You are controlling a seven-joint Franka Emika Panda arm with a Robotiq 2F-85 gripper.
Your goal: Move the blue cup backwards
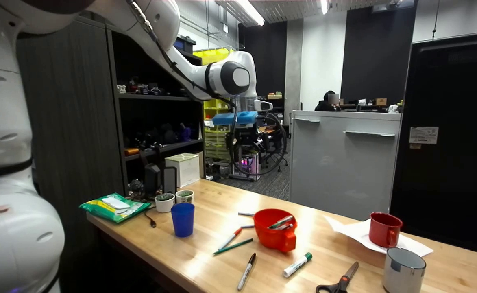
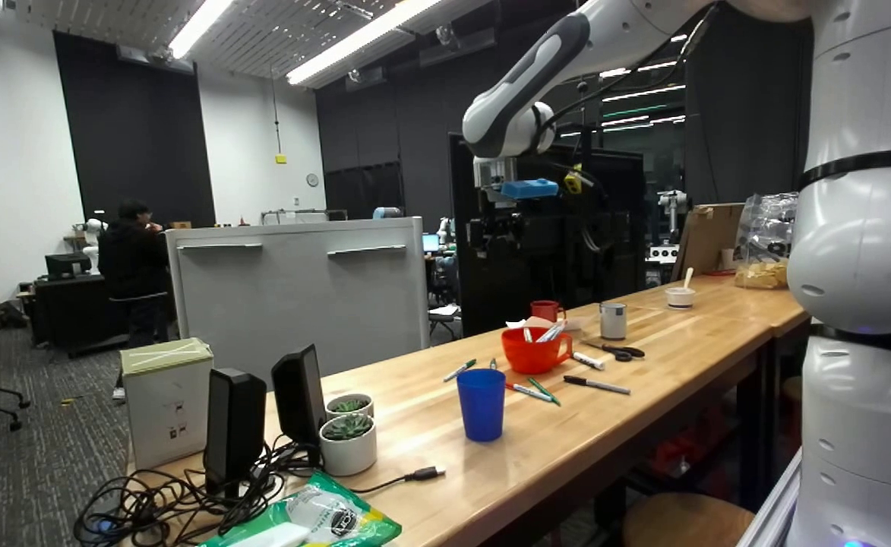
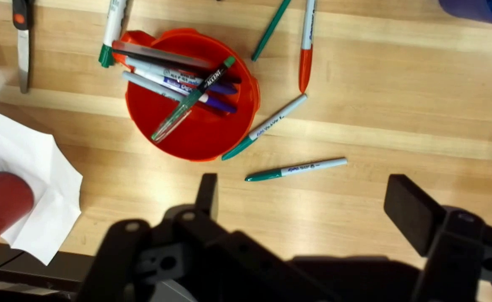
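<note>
A small blue plastic tumbler (image 1: 182, 220) stands upright on a pale wooden tabletop (image 1: 205, 264), nearer the long edge beside the robot's white base (image 1: 14, 236) and towards the corner holding a green plastic packet (image 1: 120, 214). Well above the wood, towards the opposite long edge, hangs the black two-fingered gripper (image 3: 305, 199), jaws wide apart and empty; from there the tumbler lies diagonally towards that corner, so the reach likely goes across, then down its vertical long axis.
</note>
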